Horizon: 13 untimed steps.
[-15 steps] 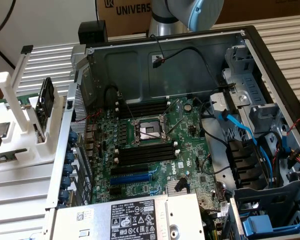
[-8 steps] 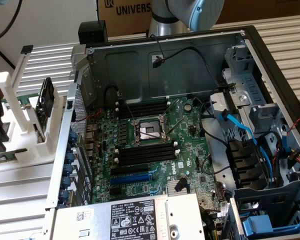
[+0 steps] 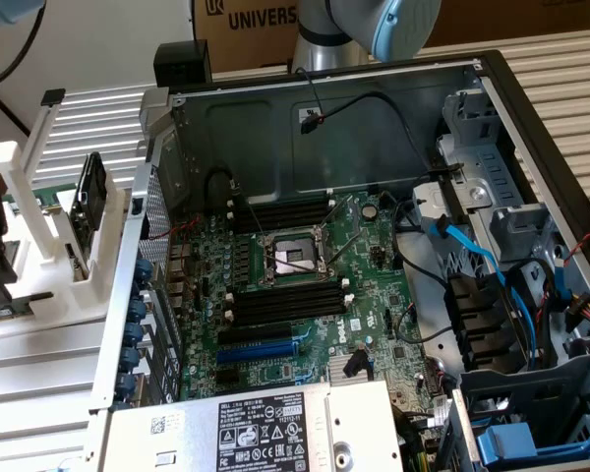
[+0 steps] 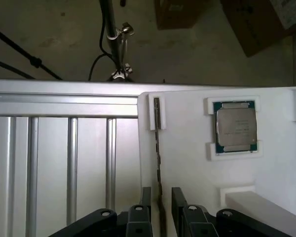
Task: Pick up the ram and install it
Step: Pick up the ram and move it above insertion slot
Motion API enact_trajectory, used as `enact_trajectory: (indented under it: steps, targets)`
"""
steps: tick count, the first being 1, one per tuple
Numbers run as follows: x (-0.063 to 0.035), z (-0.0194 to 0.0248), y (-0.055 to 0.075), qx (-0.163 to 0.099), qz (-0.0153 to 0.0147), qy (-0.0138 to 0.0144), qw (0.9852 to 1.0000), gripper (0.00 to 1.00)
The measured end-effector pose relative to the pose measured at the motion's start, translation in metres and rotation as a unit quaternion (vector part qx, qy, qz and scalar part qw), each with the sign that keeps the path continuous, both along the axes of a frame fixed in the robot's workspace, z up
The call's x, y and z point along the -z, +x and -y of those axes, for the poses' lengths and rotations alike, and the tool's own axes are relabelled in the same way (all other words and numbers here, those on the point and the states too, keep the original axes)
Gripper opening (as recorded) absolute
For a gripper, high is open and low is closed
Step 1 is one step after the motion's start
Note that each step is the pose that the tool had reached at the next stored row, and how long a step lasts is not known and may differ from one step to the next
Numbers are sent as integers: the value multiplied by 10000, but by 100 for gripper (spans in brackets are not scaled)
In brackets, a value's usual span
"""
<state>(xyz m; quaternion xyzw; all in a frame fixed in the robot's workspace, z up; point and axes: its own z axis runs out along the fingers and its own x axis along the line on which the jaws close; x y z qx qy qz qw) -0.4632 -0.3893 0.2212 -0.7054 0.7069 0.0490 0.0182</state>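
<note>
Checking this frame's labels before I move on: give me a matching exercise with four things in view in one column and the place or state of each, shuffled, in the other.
Things:
1. ram stick
2. silver-topped chip
3. tool
4. green main board

Places or states:
A. inside the open computer case
B. lying flat in a pocket of the white holder
C. open, one finger on each side of the ram stick
D. set on edge in a slot of the white holder

Pairs: 1-D, 2-B, 3-C, 4-A.
</note>
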Motion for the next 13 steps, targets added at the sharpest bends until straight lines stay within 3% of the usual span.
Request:
enact_trajectory:
  steps: [2, 3, 6, 8, 10, 11, 12, 13]
  targets:
    - [14, 0, 24, -23, -59, 1, 10000, 31]
    - [39, -13, 27, -63, -73, 0, 10000, 31]
    - [75, -69, 26, -89, -72, -4, 9999, 31]
    - [88, -76, 24, -104, -74, -5, 9999, 31]
    - [91, -78, 19, -107, -89, -40, 9999, 31]
    - [93, -78, 18, -106, -91, -74, 9999, 31]
    - [101, -82, 19, -106, -91, -164, 9998, 31]
    - [102, -85, 18, -106, -92, -201, 9997, 31]
